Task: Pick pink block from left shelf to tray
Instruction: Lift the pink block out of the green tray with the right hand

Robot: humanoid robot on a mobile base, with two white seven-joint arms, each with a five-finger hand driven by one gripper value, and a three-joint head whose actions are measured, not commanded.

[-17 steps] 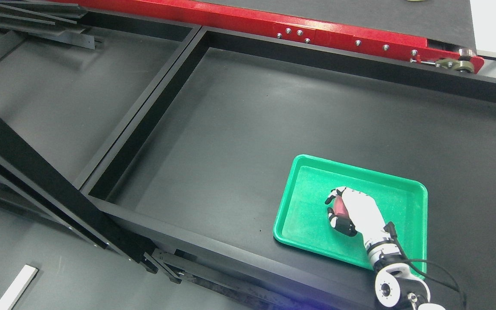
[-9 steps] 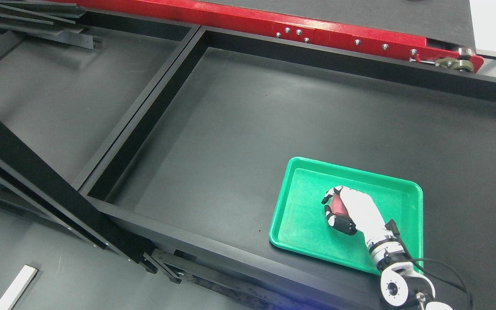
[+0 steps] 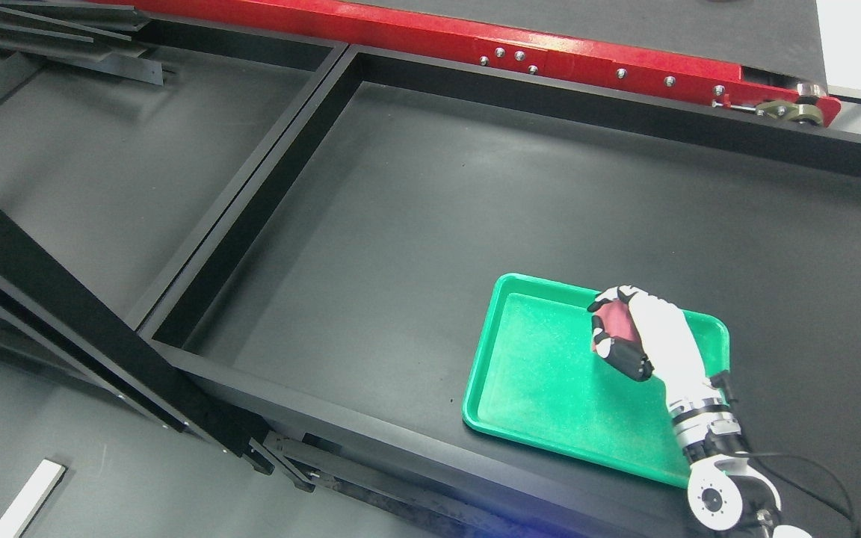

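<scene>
The tray [image 3: 550,373] sits at the front right of the large shelf bay [image 3: 438,209]. The right hand [image 3: 643,336] is over the tray's back right part, with the block [image 3: 616,323] inside its fingers. A second bay [image 3: 116,149] lies to the left, across a divider. Behind both runs a rail [image 3: 475,41].

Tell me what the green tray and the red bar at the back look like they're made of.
The tray looks like moulded plastic: even bright green, rounded rim, finely speckled floor. The red bar looks like painted metal: glossy red with silver bolt heads along it. Neither is certain from one view.
</scene>
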